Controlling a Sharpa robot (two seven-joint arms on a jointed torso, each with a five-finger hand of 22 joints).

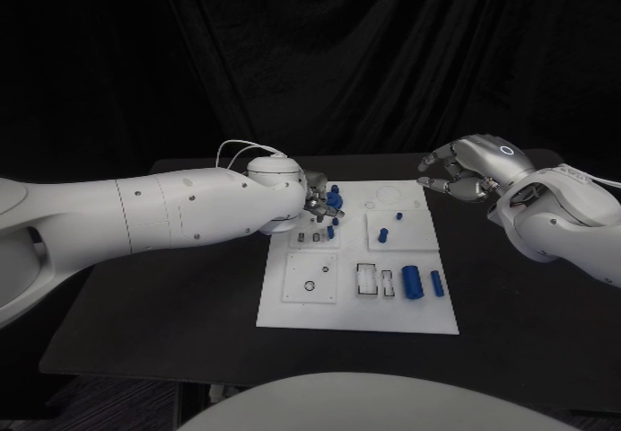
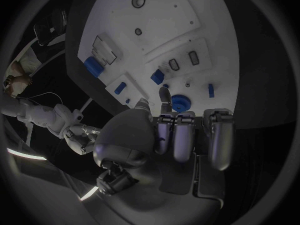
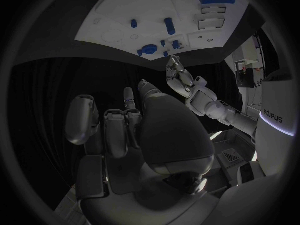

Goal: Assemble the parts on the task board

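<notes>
Task board (image 1: pixel 360 310): a white plate was seen lying flat in the middle of the black tabletop (image 1: pixel 155 314), its long sides running away from the robot.
Parts near the far left corner: a round blue disc (image 2: pixel 180 103) and some small blue pieces (image 1: pixel 334 194) were found standing on the board, just beside the left hand's fingertips.
Parts in the middle: a short blue peg (image 1: pixel 383 236) and a smaller blue stub (image 1: pixel 398 215) were seen upright in a raised square panel.
Parts on the near right: a thick blue cylinder (image 1: pixel 413 281) was laid lengthwise, with a thin blue pin (image 1: pixel 438 284) just beside it (both flat on the board); two rectangular outlined slots (image 1: pixel 368 279) were seen next to them.
Left hand (image 1: pixel 315 206): it was held over the far left corner of the board, one finger (image 2: pixel 165 98) stretched towards the round blue disc and the rest curled in; whether anything was pinched could not be told.
Right hand (image 1: pixel 463 171): it was held in the air beyond the board's far right corner, well apart from the parts, fingers curled inward with nothing held in them.
</notes>
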